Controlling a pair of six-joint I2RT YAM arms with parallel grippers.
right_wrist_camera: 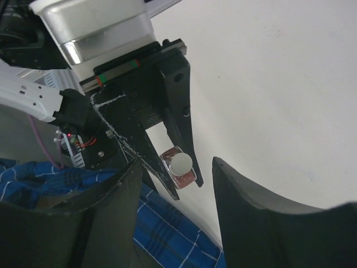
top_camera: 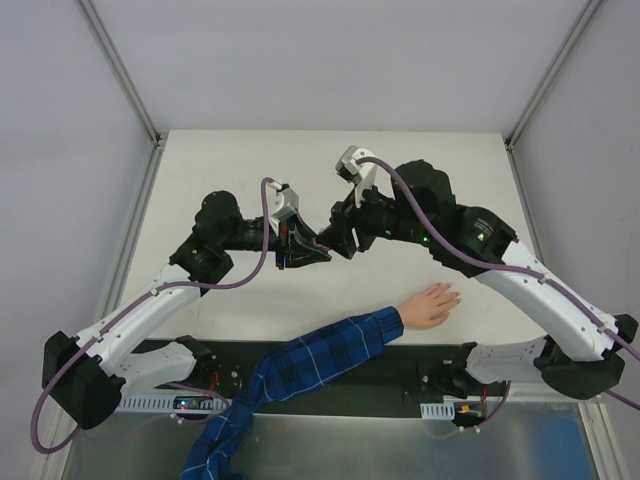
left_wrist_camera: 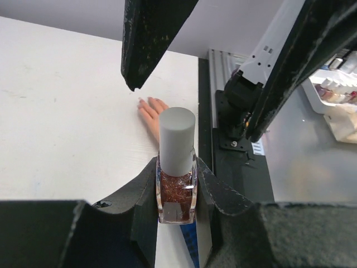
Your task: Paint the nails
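Note:
My left gripper (top_camera: 306, 248) (left_wrist_camera: 177, 192) is shut on a small glass bottle of dark reddish glitter polish (left_wrist_camera: 177, 192) with a grey cylindrical cap (left_wrist_camera: 177, 139), held upright above the table. My right gripper (top_camera: 335, 237) (right_wrist_camera: 175, 163) is open, with its jaws either side of the cap (right_wrist_camera: 182, 163) and not touching it. The pale peach hand (top_camera: 430, 304) lies palm down on the table to the lower right, and its arm wears a blue-and-white plaid sleeve (top_camera: 310, 365). The hand also shows in the left wrist view (left_wrist_camera: 151, 115). Its nails show there as small darker patches.
The white table (top_camera: 240, 160) is bounded by a metal frame rail (top_camera: 135, 240) on the left. A black base plate (top_camera: 400, 375) runs along the near edge. A tray of small bottles (left_wrist_camera: 334, 92) stands off the table at the right of the left wrist view.

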